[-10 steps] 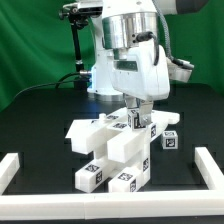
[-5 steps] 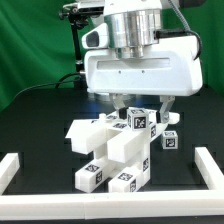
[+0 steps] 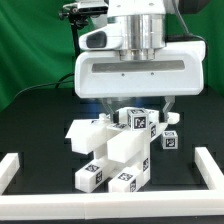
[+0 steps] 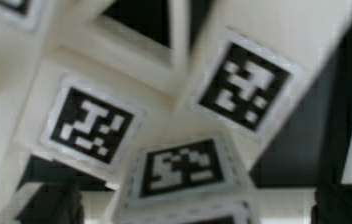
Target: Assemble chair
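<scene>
The chair [image 3: 115, 150] sits in the middle of the black table [image 3: 40, 130] as a half-built heap of chunky white blocks. It is directly below the tool [image 3: 138, 108]. The heap's top block [image 3: 140, 122] lies between the jaws and a little lower. The jaws stand wide apart, wider than that block, and are released with nothing gripped.

In the exterior view, many tags can be seen on the parts, among them:
- one on the top block
- two on the front ends of the low blocks [image 3: 93, 175]
- one on a small cube [image 3: 170, 140] just beside the heap, on the exterior view's right

The blurred wrist view is filled with white part faces and shows three whole tags [image 4: 244, 82] close together.

Three joined white border rails [image 3: 12, 168] lie near the table's edges, one on each side and well apart from the heap, and one along the front.
</scene>
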Available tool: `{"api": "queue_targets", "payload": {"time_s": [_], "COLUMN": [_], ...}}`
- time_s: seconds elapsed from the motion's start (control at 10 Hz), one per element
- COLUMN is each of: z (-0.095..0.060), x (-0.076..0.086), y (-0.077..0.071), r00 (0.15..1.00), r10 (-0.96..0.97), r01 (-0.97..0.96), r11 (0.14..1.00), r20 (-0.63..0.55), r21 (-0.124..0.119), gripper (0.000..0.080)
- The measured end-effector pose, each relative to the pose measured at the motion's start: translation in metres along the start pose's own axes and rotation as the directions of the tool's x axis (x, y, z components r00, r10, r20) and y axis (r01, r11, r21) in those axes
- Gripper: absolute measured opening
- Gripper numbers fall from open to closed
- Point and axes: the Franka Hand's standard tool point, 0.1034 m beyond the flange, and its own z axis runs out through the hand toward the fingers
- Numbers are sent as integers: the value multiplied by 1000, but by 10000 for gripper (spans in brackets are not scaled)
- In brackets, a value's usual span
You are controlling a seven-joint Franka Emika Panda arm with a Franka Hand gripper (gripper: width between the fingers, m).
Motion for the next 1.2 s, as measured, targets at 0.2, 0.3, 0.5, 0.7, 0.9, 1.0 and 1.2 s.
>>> {"api": "queue_targets", "payload": {"time_s": [0.2, 0.3, 0.5, 0.7, 0.9, 1.0, 1.2], "z": [0, 0, 0, 0, 1, 0, 0], "x": [0, 0, 0, 0, 1, 3, 6], "y": [2, 2, 1, 1, 1, 2, 2], "r00": [1000, 1000, 992, 962, 889, 843, 724], "r10": [21, 20, 128, 274, 458, 538, 689], "r01": [-21, -20, -128, -274, -458, -537, -688], "r11": [1000, 1000, 992, 962, 889, 843, 725], "r20": [0, 0, 0, 1, -3, -13, -24], "r21": [1, 1, 6, 6, 6, 10, 25], "gripper": [649, 523, 386, 265, 265, 265, 265]}}
